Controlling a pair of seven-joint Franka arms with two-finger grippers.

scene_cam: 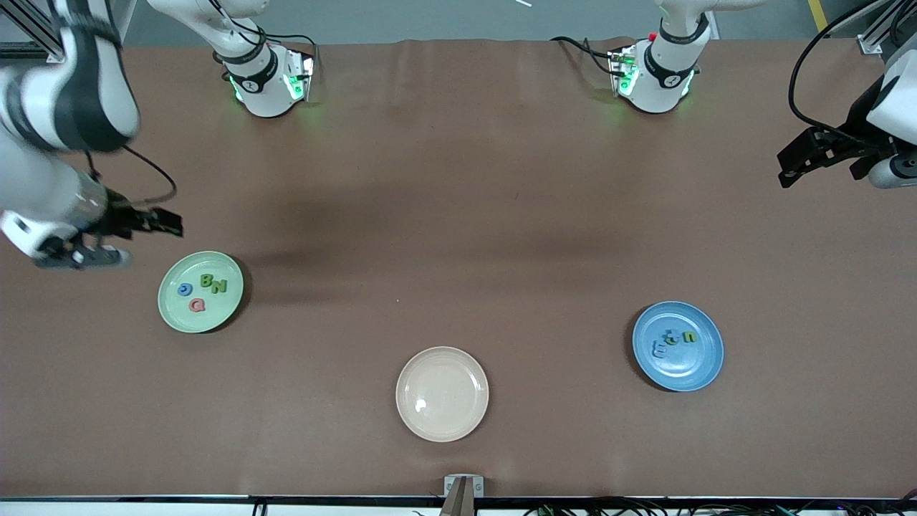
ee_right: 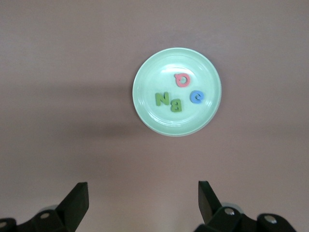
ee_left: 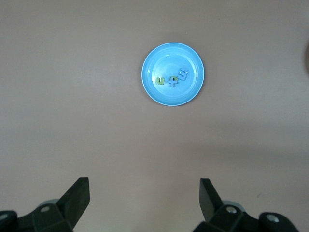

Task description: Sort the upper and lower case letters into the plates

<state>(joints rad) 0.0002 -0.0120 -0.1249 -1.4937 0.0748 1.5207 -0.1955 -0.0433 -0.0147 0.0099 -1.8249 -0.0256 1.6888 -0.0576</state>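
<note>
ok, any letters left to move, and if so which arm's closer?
Neither: no letters lie loose. Four sit in the green plate, the rest in the blue plate; the cream plate is bare. Left gripper and right gripper are open.

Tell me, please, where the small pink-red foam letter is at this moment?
The pink-red foam letter lies in the pale mint green plate toward the right arm's end of the table, beside the blue letter.

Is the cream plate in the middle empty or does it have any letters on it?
Empty. The front view shows the cream plate with a bare surface, while letters lie only in the mint green plate and the blue plate.
</note>
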